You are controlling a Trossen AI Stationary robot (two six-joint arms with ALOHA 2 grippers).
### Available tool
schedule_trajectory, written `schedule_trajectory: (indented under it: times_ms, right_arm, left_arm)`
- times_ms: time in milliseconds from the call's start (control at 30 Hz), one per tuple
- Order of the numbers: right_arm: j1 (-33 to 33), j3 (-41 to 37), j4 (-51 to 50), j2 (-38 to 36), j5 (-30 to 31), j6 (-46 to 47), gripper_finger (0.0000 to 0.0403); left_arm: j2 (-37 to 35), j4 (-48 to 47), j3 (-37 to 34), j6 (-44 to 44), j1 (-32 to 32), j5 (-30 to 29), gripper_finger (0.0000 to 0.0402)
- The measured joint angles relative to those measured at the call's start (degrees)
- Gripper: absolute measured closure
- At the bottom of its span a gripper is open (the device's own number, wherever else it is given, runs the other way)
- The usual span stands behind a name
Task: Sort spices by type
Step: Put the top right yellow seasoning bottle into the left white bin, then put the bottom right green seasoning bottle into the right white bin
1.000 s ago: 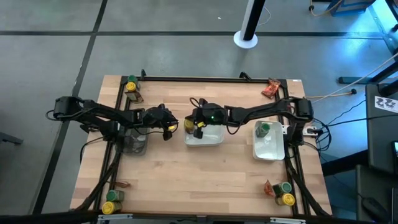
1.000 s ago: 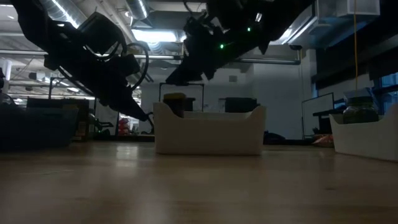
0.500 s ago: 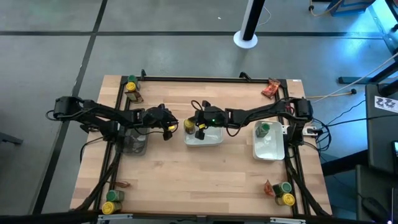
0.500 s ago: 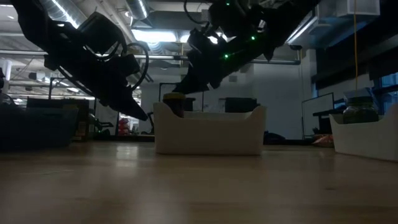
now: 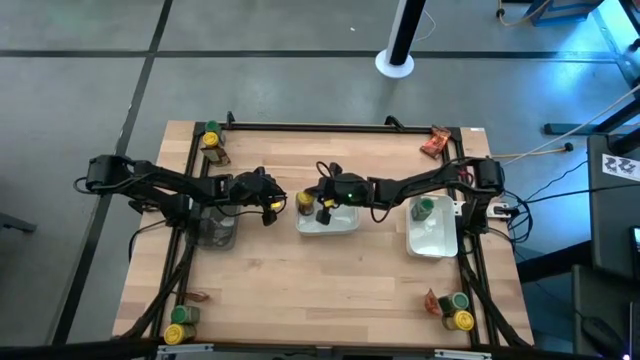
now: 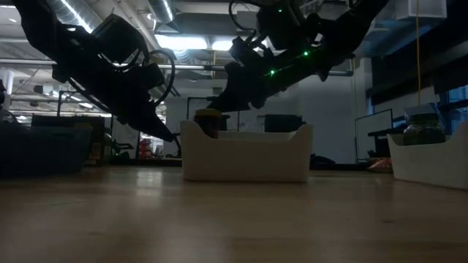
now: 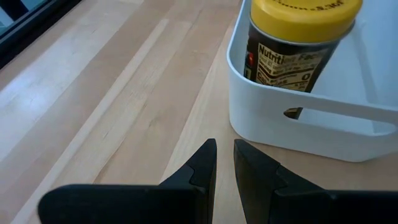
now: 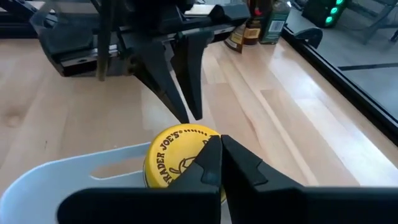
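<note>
A: We see a yellow-lidded jar with a dark label, standing upright in the middle white tray's end nearest the left arm.

B: Our right gripper hangs above it, fingers together, empty. The left gripper, nearly closed, holds nothing. Both wrist views show the lid's lettering.
</note>
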Motion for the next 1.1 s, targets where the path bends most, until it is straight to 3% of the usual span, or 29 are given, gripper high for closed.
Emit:
schedule_trajectory:
  times_ms: [567,833,1100]
  right_arm:
    - [-0.04,5.12,-1.64,-1.5,-1.86,-0.7,0.0395]
    - [-0.03,5.15,-17.19,-11.9,-1.35,-0.83,0.0395]
    - [-0.07,5.16,-36.14,-25.97,8.5,2.74,0.0395]
  left_arm:
    - [0.0,-0.09,0.02,0.13,0.0,0.0,0.0357]
    - [0.0,-0.11,0.07,0.11,-0.02,0.0,0.0357]
    - [0.0,-0.03,0.07,-0.07,-0.04,0.0,0.0357]
